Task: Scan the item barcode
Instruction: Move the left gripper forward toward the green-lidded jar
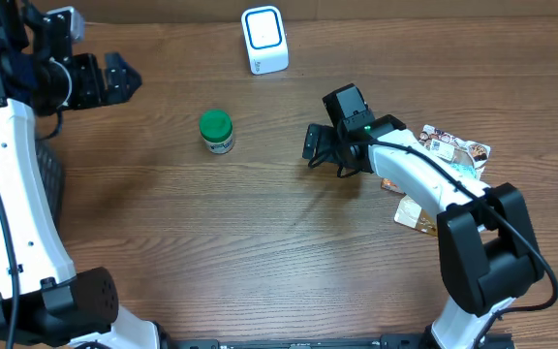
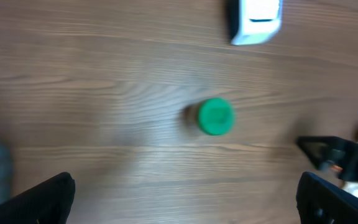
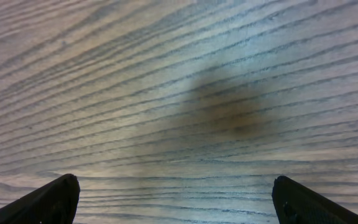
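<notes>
The right arm point(image 1: 424, 179) is covering part of the printed packets point(image 1: 458, 150) lying under it, and their print is coming out too small to read. In the left wrist view everything is blurring. The top edge is cutting off the white scanner point(image 2: 257, 22), and the green-capped bottle point(image 2: 215, 116) is showing as a slightly blurred round cap.

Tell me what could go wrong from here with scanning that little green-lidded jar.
The jar is small and round, so the open left gripper or right gripper might knock it over instead of gripping it. Its barcode isn't visible here, so it may end up facing away from the scanner. The right arm hangs over the packets and could sweep them if it swings low.
</notes>
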Controlling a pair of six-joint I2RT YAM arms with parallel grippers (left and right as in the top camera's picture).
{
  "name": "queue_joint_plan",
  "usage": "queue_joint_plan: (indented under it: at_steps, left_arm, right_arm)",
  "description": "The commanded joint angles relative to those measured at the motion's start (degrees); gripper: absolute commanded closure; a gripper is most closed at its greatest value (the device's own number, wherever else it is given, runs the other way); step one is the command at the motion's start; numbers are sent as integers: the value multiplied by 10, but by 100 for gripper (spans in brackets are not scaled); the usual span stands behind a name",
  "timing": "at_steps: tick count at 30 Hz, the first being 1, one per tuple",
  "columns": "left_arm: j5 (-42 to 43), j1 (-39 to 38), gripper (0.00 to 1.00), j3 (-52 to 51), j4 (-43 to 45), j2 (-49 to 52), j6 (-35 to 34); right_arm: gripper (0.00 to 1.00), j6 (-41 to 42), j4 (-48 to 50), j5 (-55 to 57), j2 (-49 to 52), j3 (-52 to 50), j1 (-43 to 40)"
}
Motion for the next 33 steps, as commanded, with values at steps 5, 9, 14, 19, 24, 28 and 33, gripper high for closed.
queue_joint_plan:
  at_steps: [5,9,14,19,24,28,33]
  left_arm:
    - [-31,-109,18,1,4,84,-2]
    - [-70,-151,27,1,16,135,-28]
    - [-95,-193,23,1,55,208,-66]
    - [-122,-217,23,1,60,252,-77]
    - [-160,-234,22,1,48,280,-81]
    - [-162,-242,22,1,48,297,-81]
    - [-163,-244,26,1,43,311,-81]
  right_arm:
    - [0,0,-7,10,-30,-2,-8]
    - [0,0,-8,11,-30,-2,-12]
    - [0,0,-10,11,-30,-2,-12]
    - [0,0,-9,11,-30,-3,-12]
    - [0,0,-9,11,-30,-3,-12]
    - [0,0,-9,11,-30,-3,-12]
    - [0,0,-10,11,-30,-3,-12]
